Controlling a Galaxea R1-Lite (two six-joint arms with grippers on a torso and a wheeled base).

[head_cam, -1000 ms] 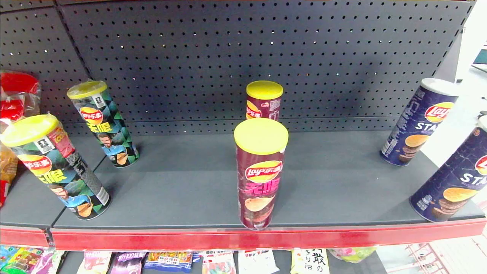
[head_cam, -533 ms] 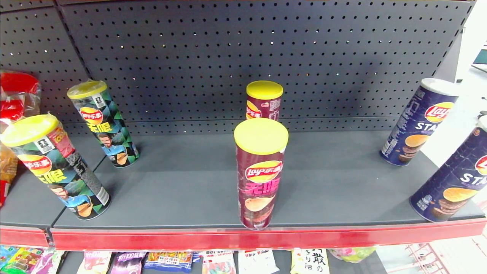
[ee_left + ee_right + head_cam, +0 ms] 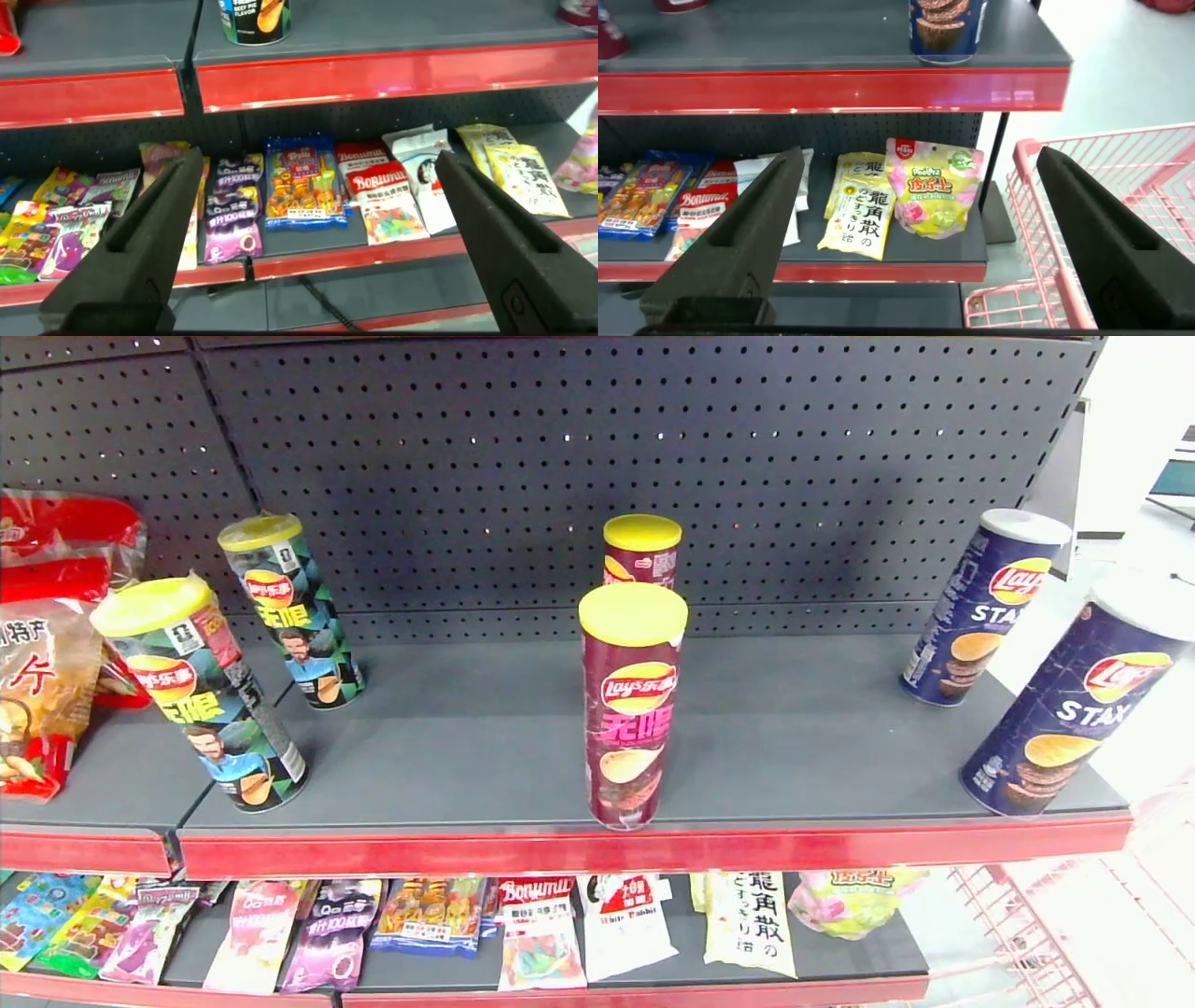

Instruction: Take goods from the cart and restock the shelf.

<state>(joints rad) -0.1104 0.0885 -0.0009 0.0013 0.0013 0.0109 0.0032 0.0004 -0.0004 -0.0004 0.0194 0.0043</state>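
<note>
Upper shelf [image 3: 766, 747] with 6 upright cans, 1 maroon can [image 3: 632, 700] right at the front lip. Left gripper [image 3: 318, 163] and right gripper [image 3: 920, 159] both spread wide, empty, facing the lower snack tier [image 3: 374, 254]. Pink cart [image 3: 1106, 140] at the robot's right, contents hidden. Likely risks: toppling the lip can during a later placement; snagging a finger in cart wire.

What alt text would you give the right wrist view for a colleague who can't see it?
The right end effector, open and empty, faces a store shelf. A blue chip can stands at the front of the upper shelf, and snack packets lie on the lower shelf. A pink cart stands past the shelf's end.
</note>
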